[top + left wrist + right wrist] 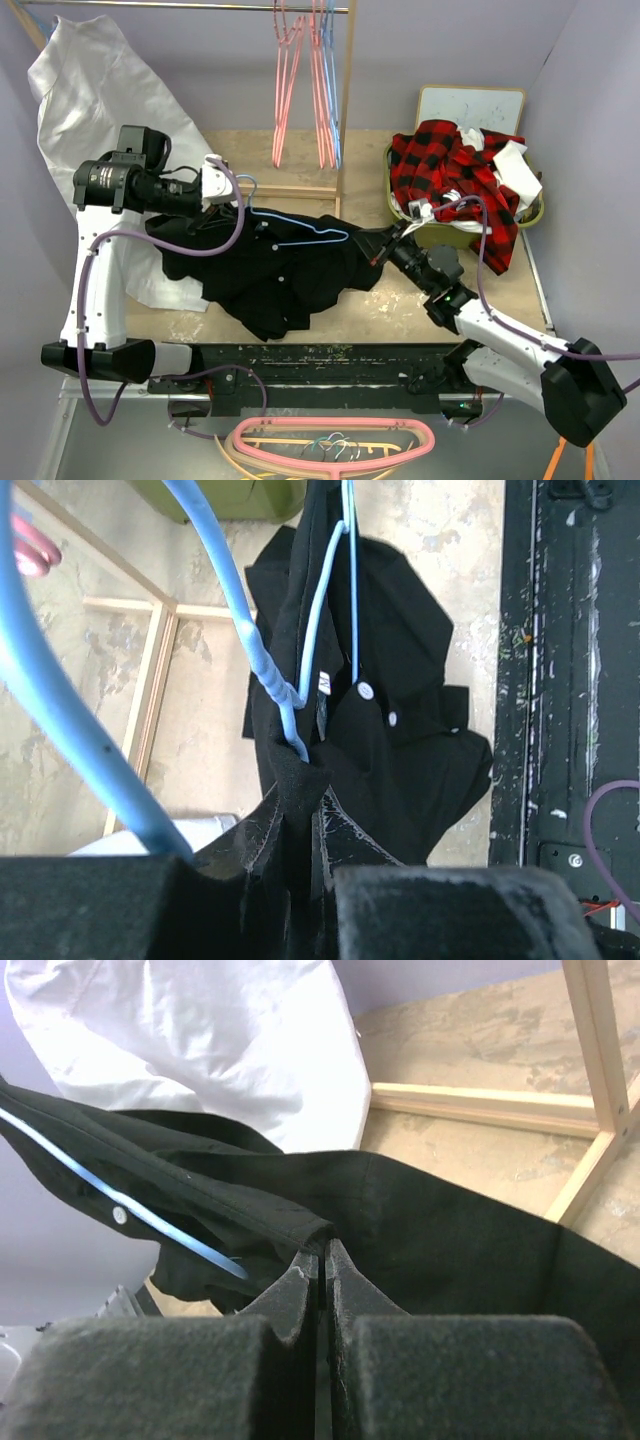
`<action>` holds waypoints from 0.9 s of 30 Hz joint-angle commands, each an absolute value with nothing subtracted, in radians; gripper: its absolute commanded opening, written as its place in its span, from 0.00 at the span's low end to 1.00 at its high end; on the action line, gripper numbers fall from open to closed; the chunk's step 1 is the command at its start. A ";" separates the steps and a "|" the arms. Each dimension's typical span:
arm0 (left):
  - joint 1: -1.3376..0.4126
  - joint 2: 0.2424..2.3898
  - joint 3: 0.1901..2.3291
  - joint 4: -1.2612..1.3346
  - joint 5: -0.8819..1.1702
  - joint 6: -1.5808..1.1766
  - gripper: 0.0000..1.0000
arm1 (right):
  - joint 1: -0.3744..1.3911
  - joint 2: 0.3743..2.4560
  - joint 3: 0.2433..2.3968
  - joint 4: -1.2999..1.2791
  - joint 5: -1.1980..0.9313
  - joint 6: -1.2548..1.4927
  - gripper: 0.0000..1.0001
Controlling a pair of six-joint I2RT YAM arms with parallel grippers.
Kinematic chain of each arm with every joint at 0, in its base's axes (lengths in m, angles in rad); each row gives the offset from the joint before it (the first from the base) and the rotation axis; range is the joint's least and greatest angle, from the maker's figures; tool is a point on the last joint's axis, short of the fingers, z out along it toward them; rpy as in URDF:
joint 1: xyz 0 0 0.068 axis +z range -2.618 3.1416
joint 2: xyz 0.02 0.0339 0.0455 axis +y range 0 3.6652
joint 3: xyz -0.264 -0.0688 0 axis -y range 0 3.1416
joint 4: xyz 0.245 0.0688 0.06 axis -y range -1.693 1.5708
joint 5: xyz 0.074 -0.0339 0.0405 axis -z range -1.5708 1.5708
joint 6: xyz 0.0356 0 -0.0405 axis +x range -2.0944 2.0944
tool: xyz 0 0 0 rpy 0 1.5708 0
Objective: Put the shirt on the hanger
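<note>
The black shirt (280, 270) hangs stretched between my two grippers above the table, its lower part resting on the tabletop. The light blue hanger (300, 222) runs along its upper edge, partly inside the fabric. My left gripper (238, 197) is shut on a fold of the shirt (400, 680); in the left wrist view the hanger (320, 600) wire goes into that fold at my left gripper (300, 785). My right gripper (384, 243) is shut on the shirt's right edge. In the right wrist view the shirt (450, 1230) seam sits at the tips of my right gripper (322, 1245), with the hanger (150, 1215) to the left.
A big white cloth (90, 100) drapes at the back left. Pink hangers (300, 90) hang on a wooden rack (346, 100) behind the shirt. A green basket (538, 212) with a red-and-black plaid shirt (450, 165) stands at the right. More pink hangers (330, 440) lie below the table's near edge.
</note>
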State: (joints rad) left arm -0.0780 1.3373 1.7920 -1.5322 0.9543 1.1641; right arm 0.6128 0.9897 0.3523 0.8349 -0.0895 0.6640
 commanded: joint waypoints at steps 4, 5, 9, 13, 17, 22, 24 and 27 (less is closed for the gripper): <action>-0.066 1.314 1.737 -1.393 0.717 1.139 0.00 | 0.557 0.930 0.503 0.598 -0.188 0.610 0.00; -0.067 1.312 1.725 -1.369 0.704 1.122 0.00 | 0.558 0.928 0.532 0.526 -0.185 0.606 0.00; -0.068 1.311 1.701 -1.283 0.684 1.044 0.00 | 0.565 0.916 0.611 0.314 -0.256 0.625 0.00; -0.080 1.319 1.699 -1.229 0.748 0.957 0.00 | 0.634 0.926 0.667 0.283 -0.317 0.651 0.00; -0.120 1.296 1.665 -1.159 0.823 0.853 0.00 | 0.872 1.110 0.851 0.453 -0.254 0.646 0.00; -0.124 1.247 1.630 -1.097 0.910 0.774 0.00 | 0.948 1.368 1.034 0.747 -0.418 0.712 0.07; -0.118 1.225 1.619 -1.107 0.929 0.785 0.00 | 0.945 1.318 0.945 0.731 -0.410 0.625 0.54; -0.118 1.203 1.589 -1.133 0.939 0.823 0.00 | 0.964 1.122 0.729 0.787 -0.299 0.495 1.00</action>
